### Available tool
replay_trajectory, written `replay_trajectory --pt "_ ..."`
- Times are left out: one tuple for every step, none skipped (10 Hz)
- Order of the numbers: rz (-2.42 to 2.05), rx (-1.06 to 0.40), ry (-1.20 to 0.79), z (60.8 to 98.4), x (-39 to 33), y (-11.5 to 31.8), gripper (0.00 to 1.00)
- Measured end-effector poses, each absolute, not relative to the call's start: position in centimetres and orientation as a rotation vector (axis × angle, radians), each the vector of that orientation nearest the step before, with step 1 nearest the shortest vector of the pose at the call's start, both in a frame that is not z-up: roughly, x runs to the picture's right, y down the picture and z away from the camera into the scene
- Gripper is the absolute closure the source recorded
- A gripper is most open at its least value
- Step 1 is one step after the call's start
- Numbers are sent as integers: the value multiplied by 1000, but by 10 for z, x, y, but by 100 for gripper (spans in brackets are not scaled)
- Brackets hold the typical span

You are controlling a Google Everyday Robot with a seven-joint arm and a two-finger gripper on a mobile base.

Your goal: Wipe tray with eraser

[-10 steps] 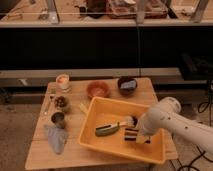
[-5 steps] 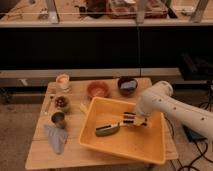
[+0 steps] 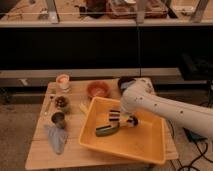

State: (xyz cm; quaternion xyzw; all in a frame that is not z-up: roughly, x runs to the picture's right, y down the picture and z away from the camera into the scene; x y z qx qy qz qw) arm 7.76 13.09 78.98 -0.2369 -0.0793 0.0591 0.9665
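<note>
The yellow-orange tray (image 3: 142, 145) takes up the right half of the wooden table. My gripper (image 3: 121, 118) reaches down into its left part at the end of the white arm that comes in from the right. It is shut on the eraser (image 3: 114, 116), a small dark striped block held low over the tray floor near the left wall. Just below the eraser, a long green-and-black stick (image 3: 107, 131) lies inside the tray.
An orange bowl (image 3: 98, 90) and a dark bowl (image 3: 125, 81) stand behind the tray. Left of the tray are a pale cup (image 3: 63, 80), a dark cup (image 3: 62, 102), a metal cup (image 3: 58, 118) and a blue-grey cloth (image 3: 56, 138). A dark counter runs behind the table (image 3: 45, 157).
The arm has swung leftward and toward the back across the tray. The eraser went with the gripper from the tray's front right to its left part.
</note>
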Motion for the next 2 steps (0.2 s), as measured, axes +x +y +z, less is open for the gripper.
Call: replay_trajectory --pt "103 -479 -179 784 68 137 89" --pt "90 -480 -194 777 62 145 89"
